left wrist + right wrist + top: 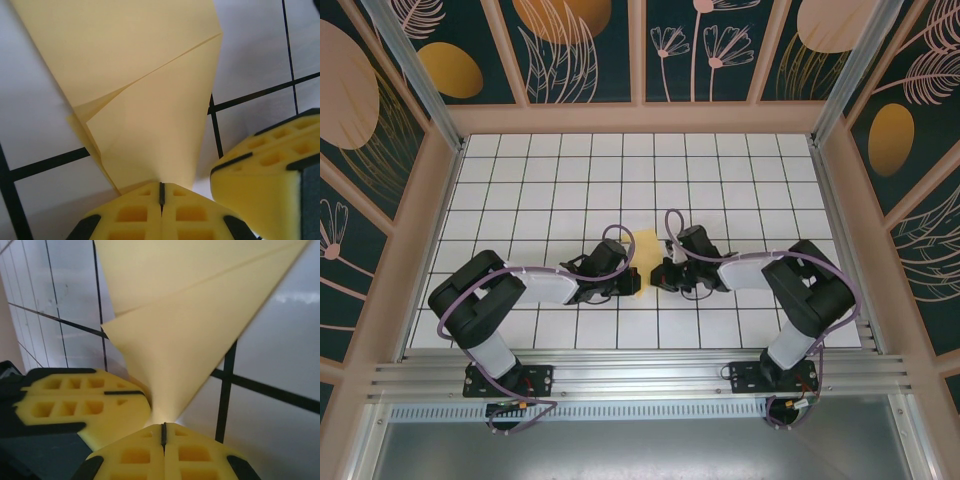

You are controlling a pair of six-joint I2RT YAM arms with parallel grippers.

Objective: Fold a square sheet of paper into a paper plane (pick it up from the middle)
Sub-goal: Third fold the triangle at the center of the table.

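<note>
left wrist: left gripper alone pinches folded pale yellow paper sheet; best keep tension even.

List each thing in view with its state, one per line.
paper: folded in layers, diagonal crease showing, pinched at its narrow end
left gripper: shut on the paper
right gripper: shut, empty, right beside the left gripper

Folded paper — top edge cropped
</note>
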